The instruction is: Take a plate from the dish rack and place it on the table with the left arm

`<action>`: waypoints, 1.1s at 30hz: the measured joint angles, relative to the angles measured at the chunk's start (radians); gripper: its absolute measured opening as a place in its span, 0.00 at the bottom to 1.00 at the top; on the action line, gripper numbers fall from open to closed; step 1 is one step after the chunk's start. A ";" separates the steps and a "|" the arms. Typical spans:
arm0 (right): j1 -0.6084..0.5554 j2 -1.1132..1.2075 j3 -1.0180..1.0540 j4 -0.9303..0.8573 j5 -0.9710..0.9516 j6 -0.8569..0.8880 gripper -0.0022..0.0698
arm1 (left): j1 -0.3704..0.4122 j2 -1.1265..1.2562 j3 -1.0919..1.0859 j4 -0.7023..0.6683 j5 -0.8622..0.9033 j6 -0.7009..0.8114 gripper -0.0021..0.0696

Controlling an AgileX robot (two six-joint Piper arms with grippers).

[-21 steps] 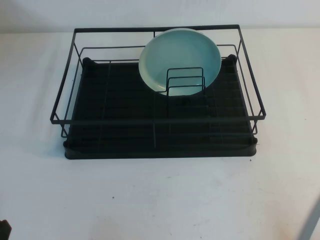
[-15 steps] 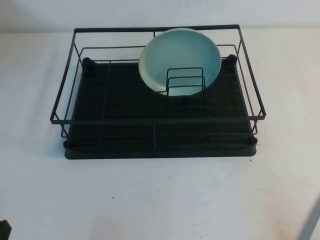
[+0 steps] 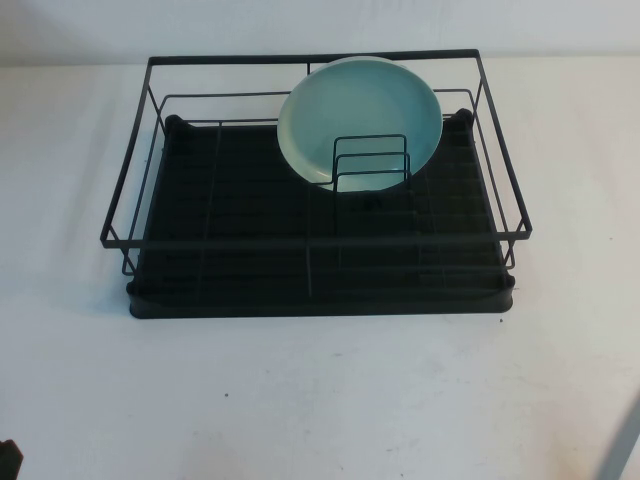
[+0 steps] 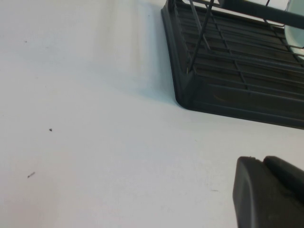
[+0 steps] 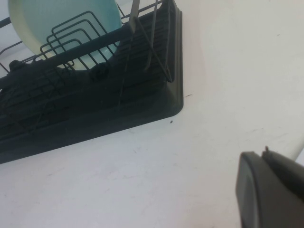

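The pale mint-green plate [image 3: 360, 105] stands tilted on edge at the back right of the black wire dish rack [image 3: 300, 275], leaning behind the small wire divider [image 3: 370, 165]. It also shows in the right wrist view [image 5: 61, 14]. My left gripper [image 4: 262, 159] is shut and empty, low over the white table [image 3: 320, 400], near the rack's front left corner [image 4: 185, 97]. Only a dark tip of the left arm [image 3: 8, 460] shows in the high view. My right gripper [image 5: 264, 153] is shut and empty, off the rack's front right corner [image 5: 173, 107].
A grey strip crosses the high view's lower right corner. White tabletop lies in front of the rack and on both sides of it. The rack's high wire rim [image 3: 310, 240] surrounds the plate.
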 joint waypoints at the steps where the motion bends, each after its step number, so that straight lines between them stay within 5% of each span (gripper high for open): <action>1: 0.000 0.000 0.000 0.000 0.000 0.000 0.00 | 0.000 0.000 0.000 0.000 0.000 0.000 0.02; 17: 0.000 0.000 0.000 0.000 0.000 0.000 0.00 | 0.000 0.000 0.000 0.000 -0.008 -0.014 0.02; 24: 0.000 0.000 0.000 0.000 0.000 0.000 0.00 | 0.000 0.000 0.001 -0.346 -0.196 -0.218 0.02; 33: 0.000 0.000 0.000 0.000 0.000 0.000 0.00 | 0.000 0.000 0.001 -0.339 -0.360 -0.215 0.02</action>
